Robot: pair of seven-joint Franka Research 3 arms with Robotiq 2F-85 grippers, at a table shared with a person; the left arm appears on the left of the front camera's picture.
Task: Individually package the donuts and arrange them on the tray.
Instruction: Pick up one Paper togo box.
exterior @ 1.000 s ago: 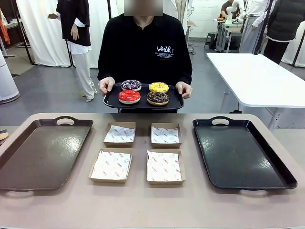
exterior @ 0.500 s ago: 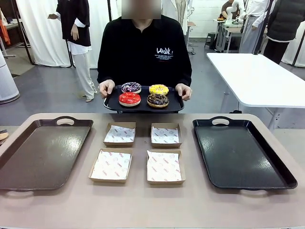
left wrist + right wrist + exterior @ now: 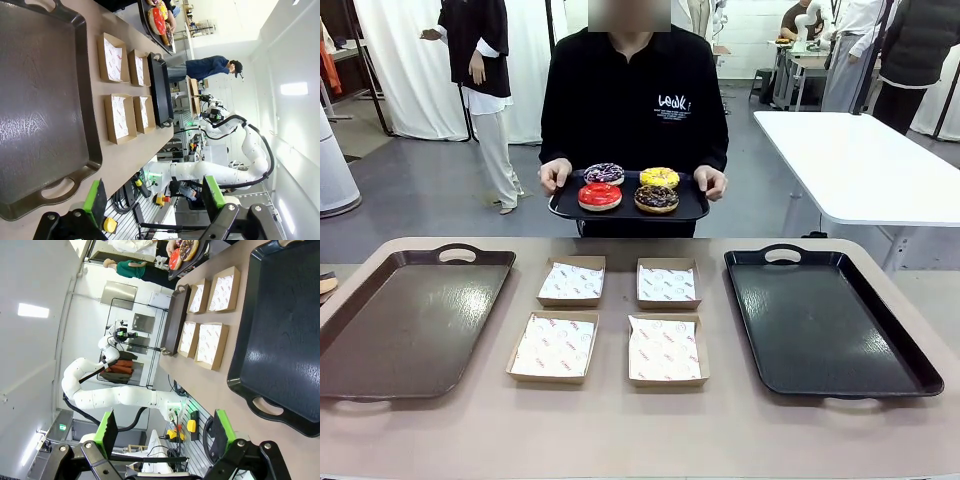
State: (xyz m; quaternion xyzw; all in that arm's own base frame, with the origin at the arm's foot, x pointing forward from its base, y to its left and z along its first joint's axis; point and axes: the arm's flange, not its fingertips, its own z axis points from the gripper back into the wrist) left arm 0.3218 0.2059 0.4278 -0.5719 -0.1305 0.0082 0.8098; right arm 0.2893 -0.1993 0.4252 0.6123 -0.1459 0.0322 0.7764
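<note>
A person at the far side holds a small black tray (image 3: 692, 209) in both hands above the table's far edge. On it lie the donuts: purple sprinkled (image 3: 604, 173), yellow (image 3: 660, 177), red (image 3: 599, 196) and chocolate sprinkled (image 3: 656, 199). The red donut (image 3: 156, 20) also appears in the left wrist view, and the donuts (image 3: 182, 251) in the right wrist view. My left gripper (image 3: 155, 199) is open, held off the near left corner by the brown tray (image 3: 35, 100). My right gripper (image 3: 165, 430) is open, off the near right corner by the black tray (image 3: 285, 340).
Several paper-lined cardboard boxes (image 3: 619, 317) sit in a two-by-two block at the table's middle. A brown tray (image 3: 405, 320) lies on the left and a black tray (image 3: 825, 320) on the right. A white table (image 3: 860, 160) stands behind to the right.
The person has raised the small tray of donuts a little and shifted it to the right. Nothing on the table has moved.
</note>
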